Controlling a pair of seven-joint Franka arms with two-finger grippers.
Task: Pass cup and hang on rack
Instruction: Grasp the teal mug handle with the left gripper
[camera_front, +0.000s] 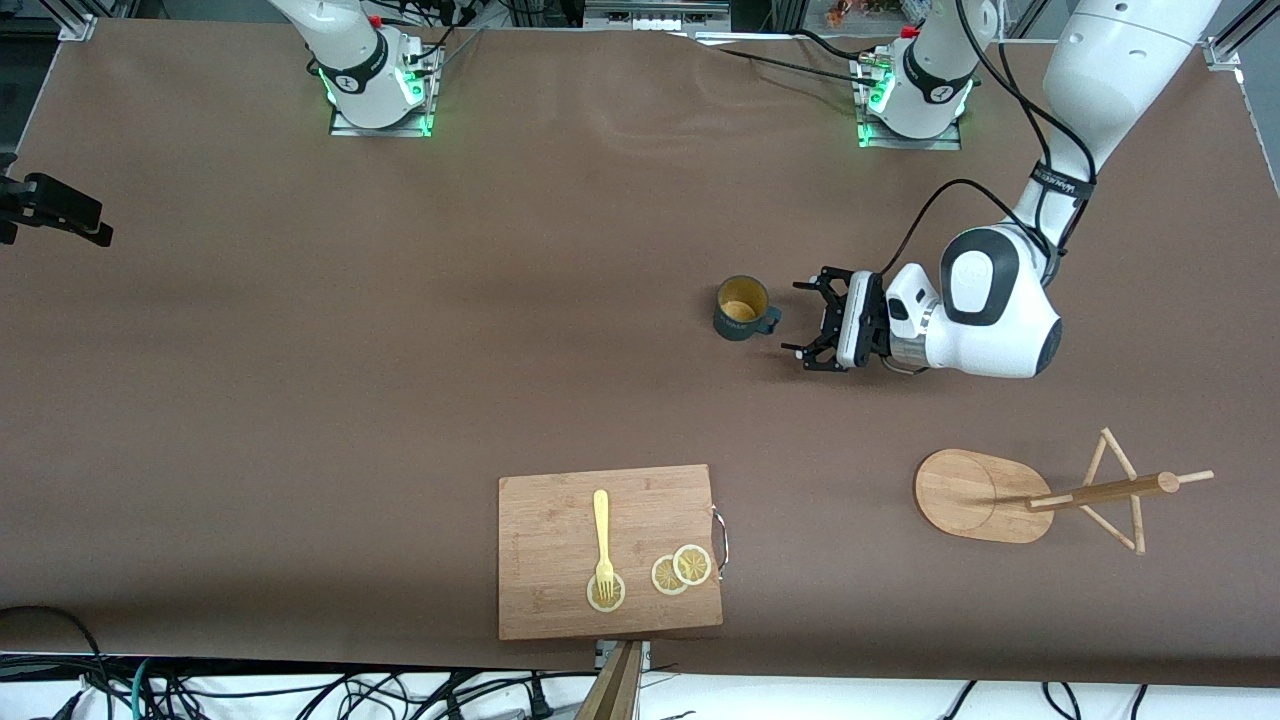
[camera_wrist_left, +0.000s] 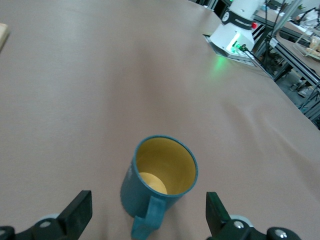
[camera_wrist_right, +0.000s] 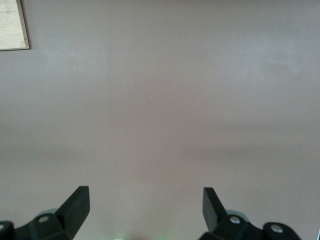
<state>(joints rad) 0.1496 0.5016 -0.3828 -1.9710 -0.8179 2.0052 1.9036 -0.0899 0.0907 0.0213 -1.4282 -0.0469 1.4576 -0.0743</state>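
The small teal-blue mug with the yellow inside (camera_front: 742, 308) stands upright on the brown table, handle turned toward my left gripper (camera_front: 812, 328), which sits low just beside it, jaws wide and empty. My right gripper (camera_wrist_right: 145, 212) waits over bare table, also spread wide, holding nothing. The light bamboo peg rack (camera_front: 1040, 494) stands nearer the front camera. Grasp, handover and hanging all remain.

The cup (camera_front: 743, 310) is dark teal outside, yellow inside. The table (camera_front: 300, 380) is plain brown. Rack (camera_front: 985, 496) and board (camera_front: 560, 560) are light bamboo; the fork (camera_front: 602, 535) is pale yellow.
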